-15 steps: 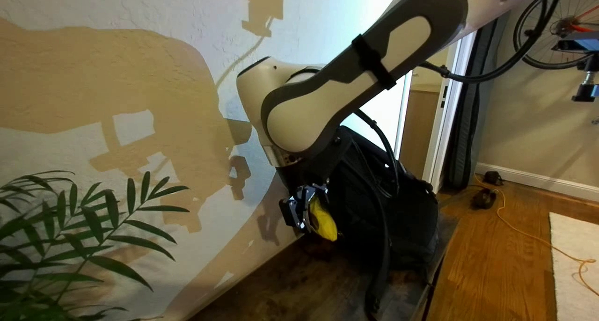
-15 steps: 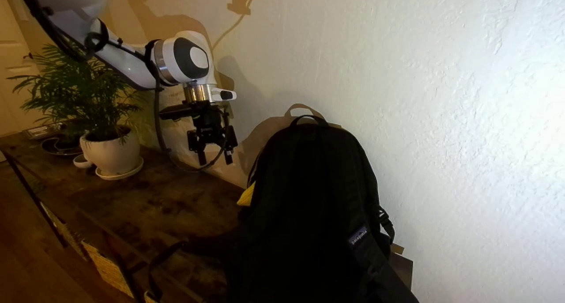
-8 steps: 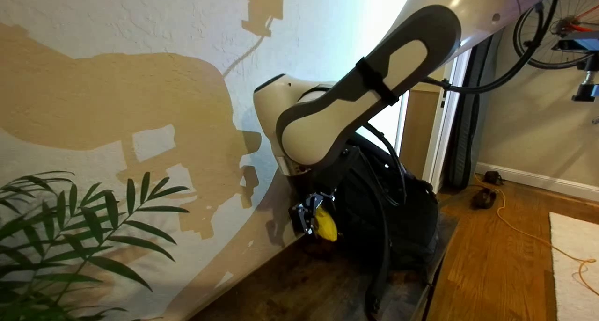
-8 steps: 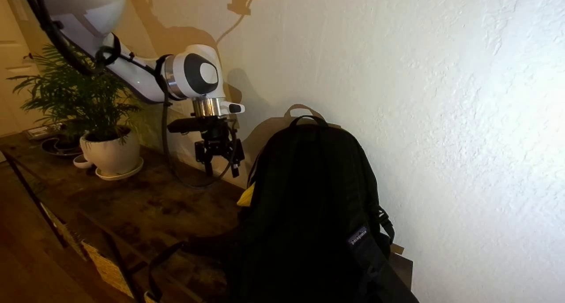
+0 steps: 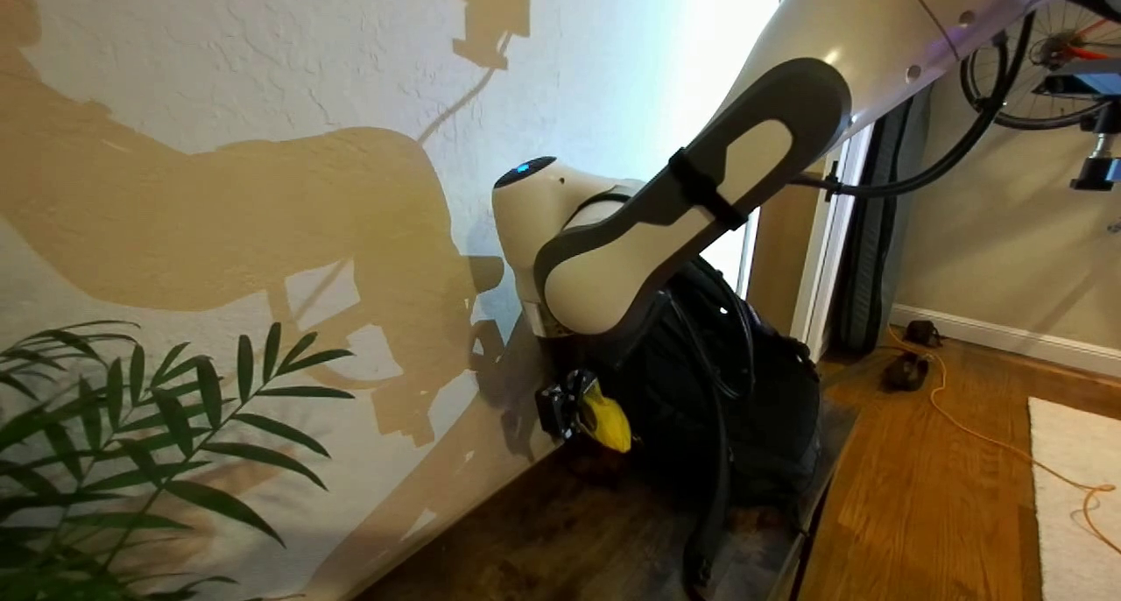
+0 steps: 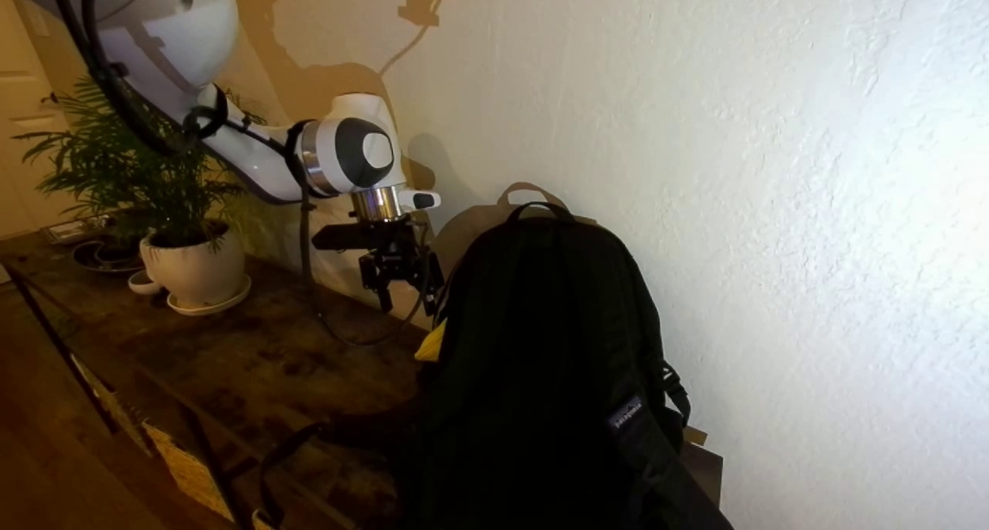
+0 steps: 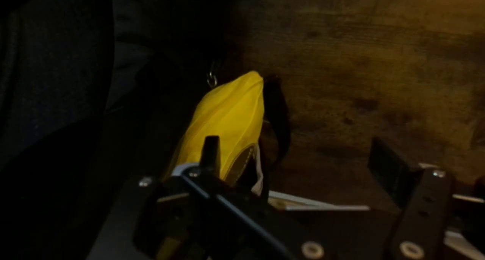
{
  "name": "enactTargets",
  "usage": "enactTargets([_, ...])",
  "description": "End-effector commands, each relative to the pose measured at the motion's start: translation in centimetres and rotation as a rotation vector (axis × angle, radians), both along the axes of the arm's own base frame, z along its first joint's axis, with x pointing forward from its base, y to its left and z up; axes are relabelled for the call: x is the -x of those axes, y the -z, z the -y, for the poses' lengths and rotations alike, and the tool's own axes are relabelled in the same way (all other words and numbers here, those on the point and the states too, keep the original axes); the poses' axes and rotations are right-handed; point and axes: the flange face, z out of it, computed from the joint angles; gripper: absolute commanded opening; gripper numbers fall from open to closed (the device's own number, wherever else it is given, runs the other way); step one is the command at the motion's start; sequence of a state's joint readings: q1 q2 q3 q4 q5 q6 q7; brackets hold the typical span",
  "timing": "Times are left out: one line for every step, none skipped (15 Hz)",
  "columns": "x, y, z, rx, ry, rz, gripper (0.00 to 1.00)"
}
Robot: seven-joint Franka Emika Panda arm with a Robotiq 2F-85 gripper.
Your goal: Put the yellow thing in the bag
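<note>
while the yellow thing (image 7: 229, 116) shows beside the bag (image 6: 541, 360), the tool (image 7: 297, 159) hangs, jaws apart.

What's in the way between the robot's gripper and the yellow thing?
Nothing that I can see. In the wrist view, the gripper is open, and only one of its own fingers hides part of the yellow thing. The bag is close beside it, not in between.

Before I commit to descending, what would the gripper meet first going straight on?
The gripper would likely meet the yellow thing: in the wrist view, one of the open jaws overlaps it. Depth is unclear.
</note>
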State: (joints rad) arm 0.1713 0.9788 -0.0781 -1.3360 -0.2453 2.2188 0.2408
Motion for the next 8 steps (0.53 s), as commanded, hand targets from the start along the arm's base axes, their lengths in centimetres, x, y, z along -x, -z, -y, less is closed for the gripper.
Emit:
enactTargets([-0.5,-0.3,0.8,0.038,0.028,0.087,1.0])
enactTargets([-0.7,-0.2,1.1,0.047,0.027,0.098,1.0])
enactTargets([-0.9,-0.2,1.4,0.053,0.027,0.106,1.0])
enactTargets([-1.0,-0.1,1.7,0.055,0.031,0.116,1.0])
enactTargets([-1.1,-0.1,1.9,0.052,0.036,0.127,1.0])
enactTargets([-1.3,0.0,2.1,0.047,0.041,0.14,1.0])
enactTargets([-1.5,0.2,2.2,0.043,0.045,0.151,1.0])
enactTargets([-1.8,0.4,2.3,0.038,0.047,0.163,1.0])
